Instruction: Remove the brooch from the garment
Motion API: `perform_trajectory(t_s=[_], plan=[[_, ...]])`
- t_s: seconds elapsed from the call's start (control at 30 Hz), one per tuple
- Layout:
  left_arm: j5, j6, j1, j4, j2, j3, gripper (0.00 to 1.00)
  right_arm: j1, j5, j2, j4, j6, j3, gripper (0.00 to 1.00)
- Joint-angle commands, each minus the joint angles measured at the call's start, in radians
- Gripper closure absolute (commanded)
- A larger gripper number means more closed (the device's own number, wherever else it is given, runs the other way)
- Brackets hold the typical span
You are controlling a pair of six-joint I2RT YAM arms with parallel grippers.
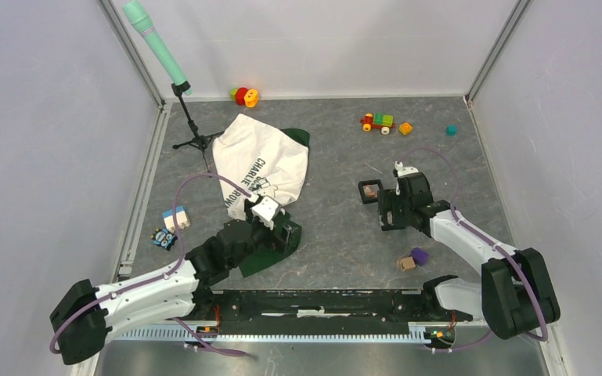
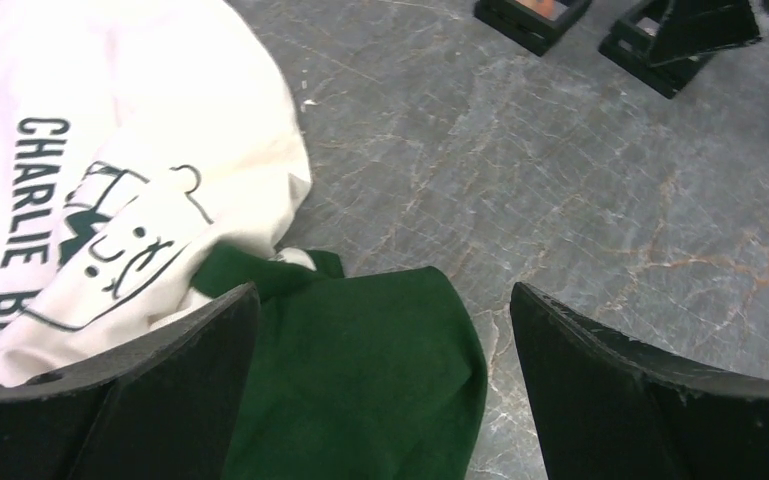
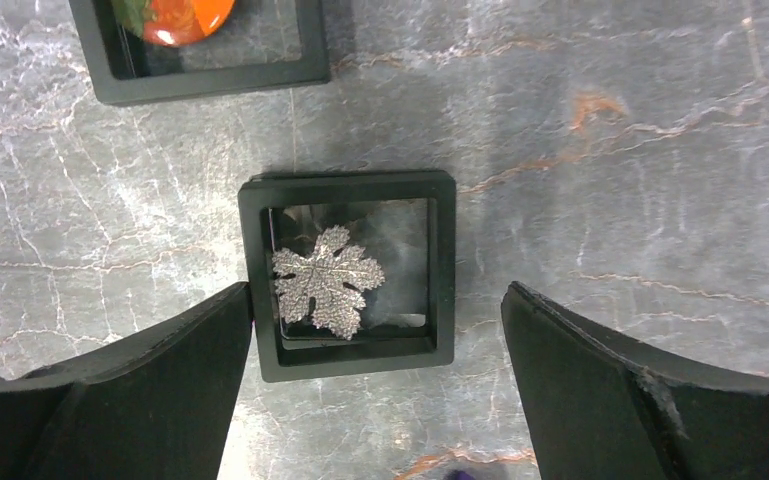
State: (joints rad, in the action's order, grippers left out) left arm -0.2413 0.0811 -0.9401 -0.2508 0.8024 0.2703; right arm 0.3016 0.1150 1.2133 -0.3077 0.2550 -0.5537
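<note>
The garment (image 1: 258, 160), a white T-shirt with black "Charlie Brown" print, lies crumpled left of centre, with a dark green part (image 1: 270, 249) at its near end. My left gripper (image 1: 280, 227) is open and hovers over that green fabric (image 2: 360, 370), with the white print (image 2: 110, 170) to its left. A silver leaf brooch (image 3: 326, 280) lies inside a black square frame box (image 3: 445, 270) on the floor. My right gripper (image 3: 378, 290) is open and empty above that box, its left finger beside the box's edge. It also shows in the top view (image 1: 390, 213).
A second black frame box (image 3: 210, 80) with an orange piece lies just beyond, also seen from the top (image 1: 370, 190). A teal pole on a tripod (image 1: 192, 129) stands at back left. Toy car (image 1: 377, 122), coloured blocks (image 1: 405, 128), purple block (image 1: 419, 255) and blue-white block (image 1: 176, 218) lie scattered about.
</note>
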Motion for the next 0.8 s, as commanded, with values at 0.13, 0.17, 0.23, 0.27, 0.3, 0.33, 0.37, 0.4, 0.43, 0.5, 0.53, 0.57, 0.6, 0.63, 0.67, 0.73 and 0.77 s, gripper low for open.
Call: perform_trajectory(t_s=[0.13, 0.17, 0.23, 0.27, 0.3, 0.33, 0.37, 0.4, 0.43, 0.5, 0.53, 0.57, 0.6, 0.63, 0.67, 0.73, 0.77], plan=[[-0.206, 0.124, 0.012, 0.093, -0.094, 0.062, 0.0, -0.003, 0.071, -0.152, 0.041, -0.036, -0.077, 0.02], [-0.21, 0.129, 0.029, 0.112, -0.104, 0.078, 0.0, -0.002, 0.084, -0.189, 0.073, -0.034, -0.065, 0.02], [-0.221, 0.164, 0.091, 0.161, -0.112, 0.12, 0.0, -0.002, 0.119, -0.267, 0.198, -0.059, 0.002, 0.02], [-0.224, 0.178, 0.133, 0.177, -0.109, 0.13, 0.0, -0.003, 0.119, -0.308, 0.276, -0.097, 0.054, 0.02], [-0.23, 0.201, 0.179, 0.183, -0.11, 0.135, 0.0, -0.002, 0.134, -0.345, 0.373, -0.123, 0.103, 0.02], [-0.23, 0.218, 0.22, 0.181, -0.115, 0.132, 0.0, -0.002, 0.168, -0.373, 0.436, -0.142, 0.15, 0.02], [-0.23, 0.224, 0.268, 0.163, -0.122, 0.124, 0.0, -0.002, 0.196, -0.397, 0.501, -0.158, 0.184, 0.04], [-0.231, 0.21, 0.302, 0.138, -0.13, 0.112, 0.0, -0.002, 0.232, -0.412, 0.56, -0.172, 0.218, 0.06], [-0.242, 0.187, 0.337, 0.112, -0.127, 0.104, 0.0, -0.003, 0.279, -0.422, 0.588, -0.159, 0.24, 0.08], [-0.272, 0.128, 0.397, 0.081, -0.081, 0.117, 0.0, -0.007, 0.344, -0.426, 0.646, -0.135, 0.278, 0.1], [-0.289, 0.118, 0.43, 0.082, -0.038, 0.132, 0.0, -0.008, 0.352, -0.423, 0.67, -0.147, 0.286, 0.1], [-0.301, 0.109, 0.459, 0.072, 0.012, 0.147, 0.0, -0.01, 0.377, -0.417, 0.678, -0.155, 0.289, 0.11], [-0.302, 0.098, 0.493, 0.036, 0.051, 0.149, 0.0, -0.013, 0.408, -0.407, 0.682, -0.171, 0.288, 0.11], [-0.292, 0.076, 0.519, -0.014, 0.09, 0.144, 0.0, -0.019, 0.434, -0.395, 0.696, -0.185, 0.288, 0.11], [-0.252, 0.043, 0.544, -0.052, 0.116, 0.137, 0.0, -0.03, 0.461, -0.385, 0.707, -0.194, 0.292, 0.1], [-0.229, -0.032, 0.558, -0.1, 0.158, 0.136, 0.0, -0.064, 0.482, -0.371, 0.747, -0.194, 0.315, 0.1], [-0.252, -0.032, 0.565, -0.111, 0.173, 0.133, 0.0, -0.085, 0.465, -0.37, 0.783, -0.201, 0.342, 0.11]])
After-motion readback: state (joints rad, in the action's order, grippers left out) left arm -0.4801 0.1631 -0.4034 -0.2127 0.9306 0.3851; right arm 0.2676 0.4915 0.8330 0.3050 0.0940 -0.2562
